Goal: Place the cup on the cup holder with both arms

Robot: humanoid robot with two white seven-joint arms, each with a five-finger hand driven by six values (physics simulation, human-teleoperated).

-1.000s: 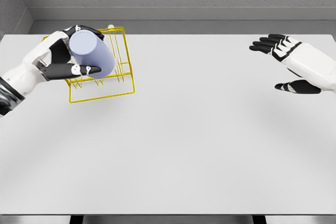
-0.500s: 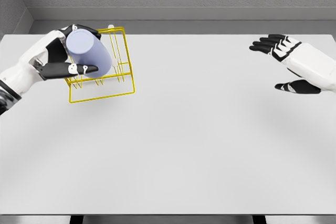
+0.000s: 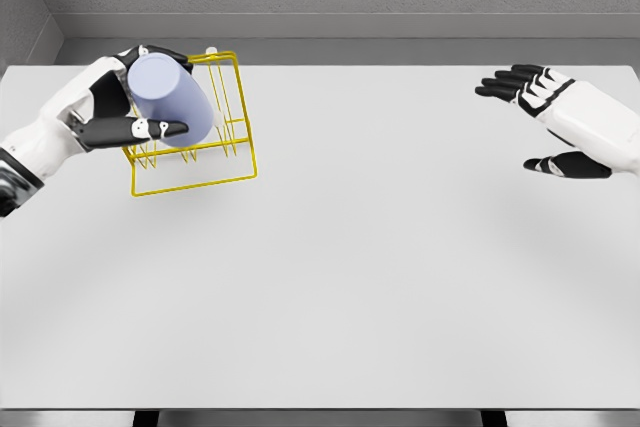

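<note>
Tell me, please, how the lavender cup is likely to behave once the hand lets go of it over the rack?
The cup looks smooth and cylindrical, so it may slip or roll. The left hand holds it tilted over the thin-wired yellow holder, so it could tip between wires.

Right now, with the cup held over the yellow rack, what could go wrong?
1. The left hand holds the lavender cup tilted above the yellow wire cup holder; released like this, it may roll off instead of seating.
2. The holder is light wire near the table corner; a push from the cup could shift it.
3. The right hand is open and far away, so it cannot steady anything.
</note>
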